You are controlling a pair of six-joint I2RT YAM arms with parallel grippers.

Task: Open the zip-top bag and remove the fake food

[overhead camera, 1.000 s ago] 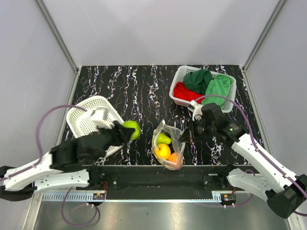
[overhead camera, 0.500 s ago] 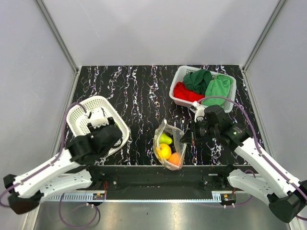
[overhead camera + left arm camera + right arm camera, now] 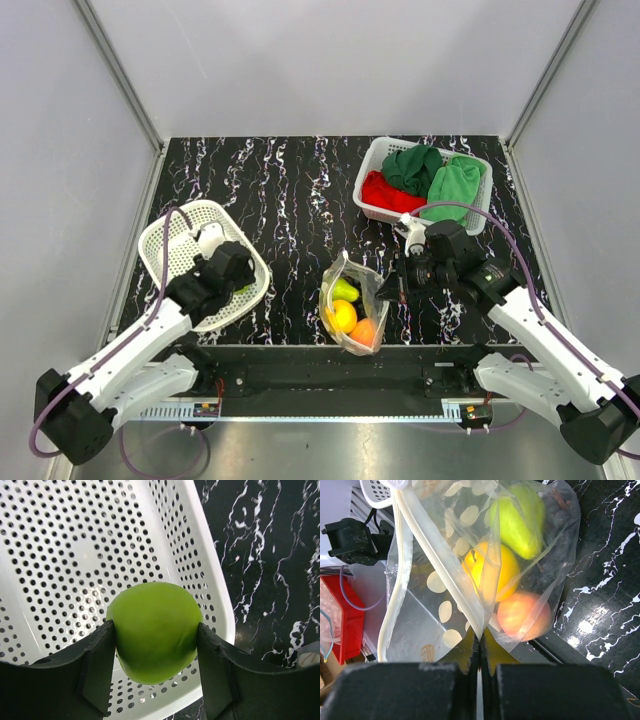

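You had one piece out and three to go. Your left gripper point(image 3: 156, 650) was clamped on a green apple point(image 3: 152, 625), a finger pressed to each side, holding it over the white basket point(image 3: 210, 570) at the left of the table point(image 3: 290, 190); I judged it not yet set down.

The bag point(image 3: 352, 300) lay near the front edge between the arms, its mouth open. Your right gripper point(image 3: 480, 652) was pinched together on a fold of it. Inside lay a green fruit point(image 3: 517, 517), a yellow fruit point(image 3: 492, 570) and a peach point(image 3: 522, 615), bunched and touching.

The bag was thin, clear, crinkled film with white dots and a thicker pale zip strip along its edge. The fruits looked smooth, hard and rounded. The basket was stiff plastic punched with rows of small holes.
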